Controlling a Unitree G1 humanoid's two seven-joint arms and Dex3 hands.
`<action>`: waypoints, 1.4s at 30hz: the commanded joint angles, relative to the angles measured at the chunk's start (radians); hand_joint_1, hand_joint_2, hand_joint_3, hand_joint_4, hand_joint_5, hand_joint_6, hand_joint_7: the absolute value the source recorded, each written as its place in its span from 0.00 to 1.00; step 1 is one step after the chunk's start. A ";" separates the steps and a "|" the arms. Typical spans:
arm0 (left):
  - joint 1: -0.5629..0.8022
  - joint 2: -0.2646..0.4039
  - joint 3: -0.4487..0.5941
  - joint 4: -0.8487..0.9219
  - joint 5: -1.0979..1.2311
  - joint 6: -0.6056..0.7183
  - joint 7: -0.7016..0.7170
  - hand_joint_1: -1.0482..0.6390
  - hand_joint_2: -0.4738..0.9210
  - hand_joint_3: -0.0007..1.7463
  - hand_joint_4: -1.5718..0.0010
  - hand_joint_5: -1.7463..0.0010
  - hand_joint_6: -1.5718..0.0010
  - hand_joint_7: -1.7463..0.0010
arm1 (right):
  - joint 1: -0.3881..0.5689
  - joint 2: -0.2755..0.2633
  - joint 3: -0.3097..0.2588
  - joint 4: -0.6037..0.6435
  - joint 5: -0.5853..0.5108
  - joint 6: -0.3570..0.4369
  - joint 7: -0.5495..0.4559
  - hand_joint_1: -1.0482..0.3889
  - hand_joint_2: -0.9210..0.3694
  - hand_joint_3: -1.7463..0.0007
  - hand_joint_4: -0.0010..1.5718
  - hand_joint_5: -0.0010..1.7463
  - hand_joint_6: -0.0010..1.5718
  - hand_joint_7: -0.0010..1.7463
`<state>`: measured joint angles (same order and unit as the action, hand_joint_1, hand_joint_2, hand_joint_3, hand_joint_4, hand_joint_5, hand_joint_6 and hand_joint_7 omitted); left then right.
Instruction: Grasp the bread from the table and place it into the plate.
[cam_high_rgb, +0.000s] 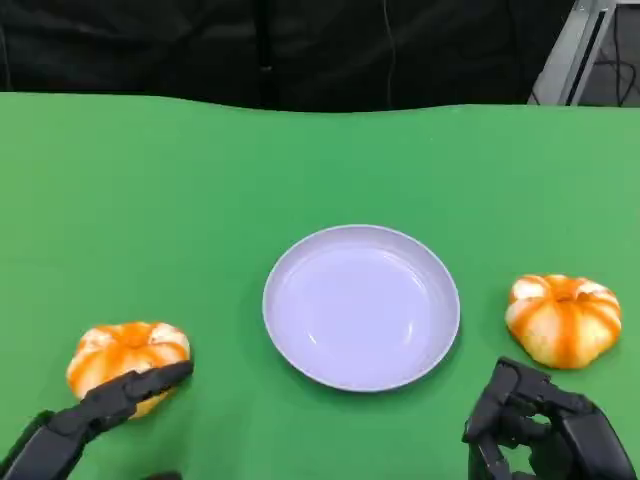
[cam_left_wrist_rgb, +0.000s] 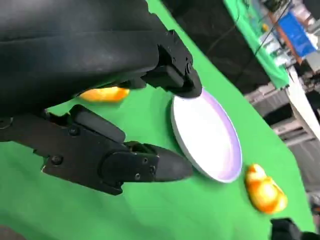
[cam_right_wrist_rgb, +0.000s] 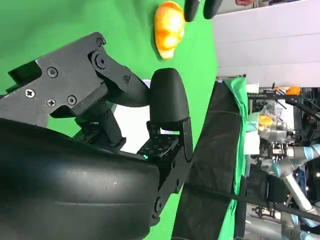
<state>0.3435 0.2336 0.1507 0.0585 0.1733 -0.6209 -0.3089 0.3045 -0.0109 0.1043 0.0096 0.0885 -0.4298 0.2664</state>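
Head view: left hand (cam_high_rgb: 95, 410) reaches over left bread (cam_high_rgb: 125, 352).

Both hands matte black, blocky, hard-edged plastic or metal links. Left hand (cam_high_rgb: 95, 410): rounded glossy shell, small screws along the finger links. Right hand (cam_high_rgb: 545, 425): cross-head screws, smooth rounded fingertip, possibly a ridged pad beneath it.

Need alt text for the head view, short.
A white plate sits empty mid-table on a green cloth, with an orange-striped bread roll on each side. The left hand reaches over the left roll; the right hand hangs just short of the right roll.
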 joint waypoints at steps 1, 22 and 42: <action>-0.021 0.024 0.032 0.017 0.264 -0.140 0.244 0.13 1.00 0.21 1.00 1.00 0.80 1.00 | -0.006 -0.015 -0.008 0.003 -0.009 -0.015 -0.008 0.64 0.23 0.38 0.51 1.00 0.48 0.87; -0.280 0.242 -0.171 0.215 0.665 0.087 0.546 0.14 1.00 0.07 0.67 0.96 0.64 0.99 | 0.009 -0.011 -0.004 -0.018 0.002 -0.002 -0.010 0.63 0.23 0.38 0.51 1.00 0.48 0.87; -0.449 0.269 -0.357 0.469 0.644 0.254 0.604 0.12 1.00 0.11 0.67 0.99 0.66 1.00 | 0.009 -0.009 0.001 -0.026 -0.013 0.005 -0.021 0.65 0.23 0.37 0.52 1.00 0.48 0.88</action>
<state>-0.0951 0.4780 -0.1928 0.5101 0.8230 -0.3882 0.2873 0.3131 -0.0111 0.1091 -0.0125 0.0695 -0.4265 0.2491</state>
